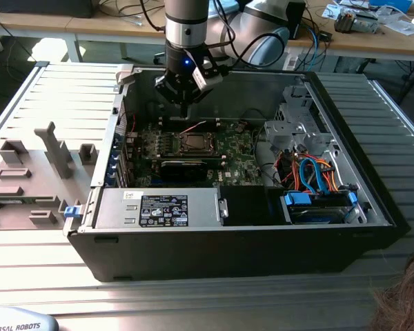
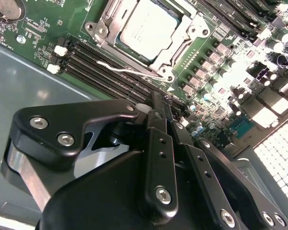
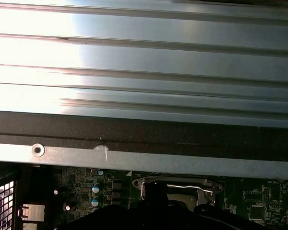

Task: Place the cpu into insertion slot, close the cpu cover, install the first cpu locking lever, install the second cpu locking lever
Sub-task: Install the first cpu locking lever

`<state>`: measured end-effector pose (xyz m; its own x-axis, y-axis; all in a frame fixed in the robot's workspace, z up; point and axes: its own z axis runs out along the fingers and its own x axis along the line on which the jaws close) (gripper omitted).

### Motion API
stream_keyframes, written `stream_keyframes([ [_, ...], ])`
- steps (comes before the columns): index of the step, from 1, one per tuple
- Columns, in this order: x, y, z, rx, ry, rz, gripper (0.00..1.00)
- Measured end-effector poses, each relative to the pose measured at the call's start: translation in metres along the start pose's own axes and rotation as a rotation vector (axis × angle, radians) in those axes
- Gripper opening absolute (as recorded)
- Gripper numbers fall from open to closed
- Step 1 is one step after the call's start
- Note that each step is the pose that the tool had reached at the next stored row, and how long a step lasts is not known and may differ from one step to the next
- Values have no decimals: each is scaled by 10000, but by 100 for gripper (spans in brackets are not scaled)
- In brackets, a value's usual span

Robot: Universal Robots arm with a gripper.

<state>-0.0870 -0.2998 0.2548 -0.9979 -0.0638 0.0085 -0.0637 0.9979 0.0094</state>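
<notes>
One gripper (image 1: 184, 110) hangs inside the open computer case (image 1: 345, 138), above the motherboard (image 1: 234, 155) and just beyond the socket. In the second wrist view its two black fingers (image 2: 159, 120) lie pressed together with nothing between them. One cpu (image 2: 149, 28) sits in the socket, silver top up, and one cpu cover (image 2: 182, 38) lies flat around it as a metal frame. One thin wire lever (image 2: 129, 71) stands up unlatched, slanting from the socket's corner over the memory slots, and a second lever is hard to make out. Four dark memory slots (image 2: 105, 67) lie beside the socket, partly hidden by the gripper's body.
</notes>
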Motion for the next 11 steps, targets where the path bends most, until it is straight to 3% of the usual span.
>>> stream_keyframes([
  [11,-24,-2,14,0,0,1,11],
])
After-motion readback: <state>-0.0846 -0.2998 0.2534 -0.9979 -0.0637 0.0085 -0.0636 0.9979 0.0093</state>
